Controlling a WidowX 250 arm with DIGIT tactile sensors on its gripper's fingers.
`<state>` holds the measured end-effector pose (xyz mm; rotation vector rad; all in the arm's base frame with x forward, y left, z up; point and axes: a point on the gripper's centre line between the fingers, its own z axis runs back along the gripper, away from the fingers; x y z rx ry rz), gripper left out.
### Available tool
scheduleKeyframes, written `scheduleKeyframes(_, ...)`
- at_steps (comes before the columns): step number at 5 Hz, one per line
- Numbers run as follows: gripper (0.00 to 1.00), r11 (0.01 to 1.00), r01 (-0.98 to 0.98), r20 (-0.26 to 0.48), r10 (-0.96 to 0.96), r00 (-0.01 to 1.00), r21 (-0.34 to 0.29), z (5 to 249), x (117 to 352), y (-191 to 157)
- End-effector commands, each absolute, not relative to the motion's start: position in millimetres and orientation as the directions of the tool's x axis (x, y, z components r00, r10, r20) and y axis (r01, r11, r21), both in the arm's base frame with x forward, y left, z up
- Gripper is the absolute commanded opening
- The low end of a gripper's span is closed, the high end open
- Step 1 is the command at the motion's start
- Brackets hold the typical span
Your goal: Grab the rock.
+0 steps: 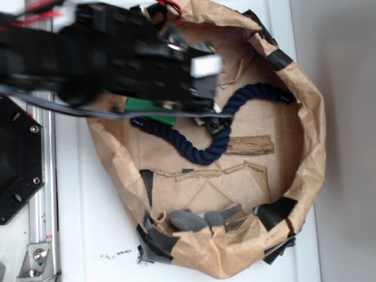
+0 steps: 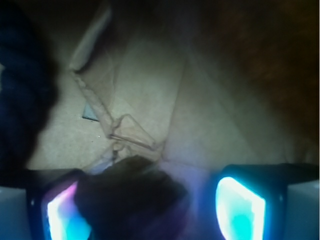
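In the wrist view a dark, lumpy rock (image 2: 132,195) sits low between my jaws on the brown paper floor. It lies against the left pad (image 2: 62,215), and a gap separates it from the right pad (image 2: 240,210). My gripper (image 2: 155,205) is open around it. In the exterior view the black arm reaches in from the left and the gripper (image 1: 212,120) points down inside the paper basin, next to the rope. The rock is hidden there under the arm.
A dark blue rope (image 1: 200,150) curls across the basin and shows at the wrist view's left edge (image 2: 20,90). A green block (image 1: 147,108) lies under the arm. A flat wood piece (image 1: 252,145) lies to the right. Grey rounded pieces (image 1: 188,220) sit by the crumpled paper wall (image 1: 311,153).
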<state>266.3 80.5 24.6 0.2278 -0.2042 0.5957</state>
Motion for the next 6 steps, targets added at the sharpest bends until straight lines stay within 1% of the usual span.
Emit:
scheduleKeyframes(1, 0.0, 0.771, -0.62, 0.296, 0.564, 0.771, 0.145, 51.8, 258.3, 63.7)
scheduleKeyframes(2, 0.0, 0.782, -0.613, 0.369, 0.54, 0.757, 0.112, 90.5, 254.2, 62.4)
scheduleKeyframes(3, 0.0, 0.823, -0.567, 0.433, 0.515, 0.74, -0.009, 140.0, 252.7, 55.1)
scheduleKeyframes(4, 0.0, 0.853, -0.519, 0.406, 0.493, 0.769, -0.053, 168.3, 262.2, 47.3)
scheduleKeyframes(5, 0.0, 0.884, -0.461, 0.36, 0.458, 0.813, -0.085, 173.8, 270.4, 39.6)
scheduleKeyframes(6, 0.0, 0.893, -0.439, 0.344, 0.444, 0.827, -0.095, 171.5, 276.7, 32.9)
